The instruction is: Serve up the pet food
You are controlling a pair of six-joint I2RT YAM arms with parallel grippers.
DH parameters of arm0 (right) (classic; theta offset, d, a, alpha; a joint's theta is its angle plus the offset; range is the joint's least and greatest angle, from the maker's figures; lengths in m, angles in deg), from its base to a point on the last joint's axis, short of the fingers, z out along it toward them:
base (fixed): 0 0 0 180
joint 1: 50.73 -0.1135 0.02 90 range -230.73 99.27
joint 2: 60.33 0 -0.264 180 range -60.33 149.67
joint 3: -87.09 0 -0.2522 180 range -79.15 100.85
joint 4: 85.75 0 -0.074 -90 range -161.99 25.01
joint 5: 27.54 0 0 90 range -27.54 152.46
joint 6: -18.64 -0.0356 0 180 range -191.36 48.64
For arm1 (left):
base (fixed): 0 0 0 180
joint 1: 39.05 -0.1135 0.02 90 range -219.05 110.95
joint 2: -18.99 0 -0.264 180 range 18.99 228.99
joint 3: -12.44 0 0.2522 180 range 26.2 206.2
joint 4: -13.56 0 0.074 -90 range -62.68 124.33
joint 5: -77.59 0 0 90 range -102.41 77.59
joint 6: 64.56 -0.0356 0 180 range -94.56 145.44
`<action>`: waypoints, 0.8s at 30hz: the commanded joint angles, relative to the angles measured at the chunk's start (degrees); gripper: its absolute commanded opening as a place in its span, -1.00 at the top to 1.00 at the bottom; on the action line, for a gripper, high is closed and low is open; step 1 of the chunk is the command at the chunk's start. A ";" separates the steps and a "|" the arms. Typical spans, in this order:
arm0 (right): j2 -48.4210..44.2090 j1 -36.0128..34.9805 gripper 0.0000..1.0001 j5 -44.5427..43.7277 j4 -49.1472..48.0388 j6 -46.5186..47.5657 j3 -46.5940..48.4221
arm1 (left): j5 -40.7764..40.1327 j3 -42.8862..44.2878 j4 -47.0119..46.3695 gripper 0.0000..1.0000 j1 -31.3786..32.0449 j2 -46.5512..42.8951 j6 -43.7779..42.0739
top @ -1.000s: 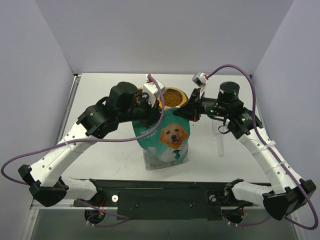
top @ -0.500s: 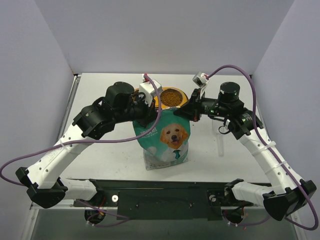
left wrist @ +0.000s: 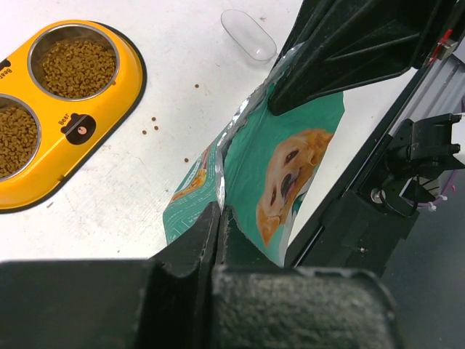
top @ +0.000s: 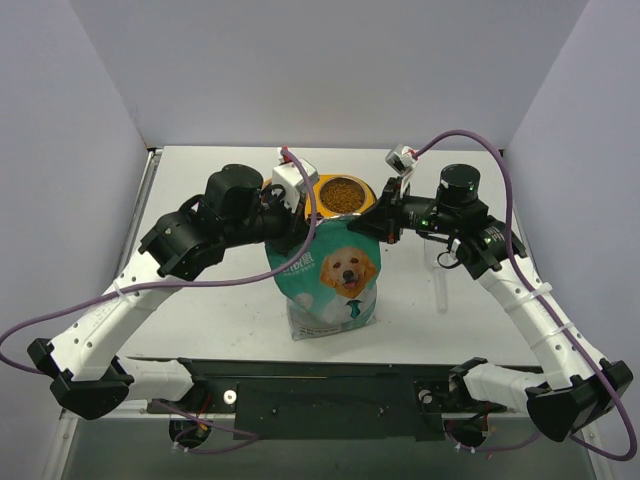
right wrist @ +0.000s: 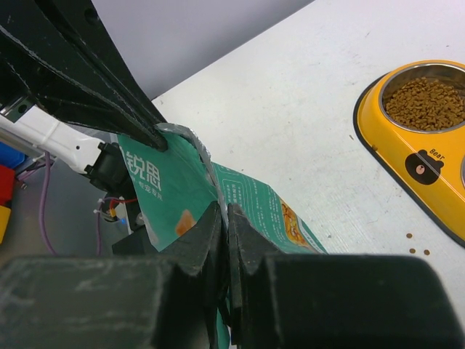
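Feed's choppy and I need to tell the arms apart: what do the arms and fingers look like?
Both match: left arm and right arm have white lower links, black joints and wrists. A purple cable loops along each. Left fingers and right fingers are matte black. A small white block tops each wrist.

Left tool point(left wrist: 220, 212): dark, in foreground, jaws pressed together on the silver-lined top edge of the bag point(left wrist: 287, 171). Bag: teal, printed with a golden dog; far end of its edge is pinched by the right tool point(left wrist: 287, 94). Feeder point(left wrist: 129, 80): yellow, both steel bowls filled with pet food point(left wrist: 76, 65). Stray pellets point(left wrist: 152, 125) are scattered on the white worktop point(left wrist: 109, 196). Clear scoop point(left wrist: 248, 34) is laid beyond the bag
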 commanded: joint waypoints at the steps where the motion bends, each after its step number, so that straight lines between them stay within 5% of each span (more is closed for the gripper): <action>1: -2.74 2.29 1.00 -2.47 -4.82 1.41 0.29 | -3.05 0.86 5.36 1.00 -0.93 -3.01 -1.78; 5: -2.65 2.38 1.00 -2.38 -4.82 1.50 0.56 | -3.91 0.24 5.88 1.00 -1.19 -4.33 -1.52; 8: -2.65 2.38 1.00 -2.38 -4.82 1.50 0.56 | -4.80 0.06 6.68 0.53 -1.19 -4.68 -1.08; 13: -2.65 2.38 1.00 -2.21 -4.82 1.50 0.56 | -4.89 -0.46 6.94 0.47 -1.28 -5.39 -1.08; 20: -2.56 2.47 1.00 -2.12 -4.82 1.50 0.65 | -1.56 -1.17 7.73 1.00 -1.28 -5.30 -1.25; 24: -2.47 2.47 1.00 -2.12 -4.82 1.50 0.73 | -0.15 -2.48 7.21 1.00 -1.63 -5.91 -1.60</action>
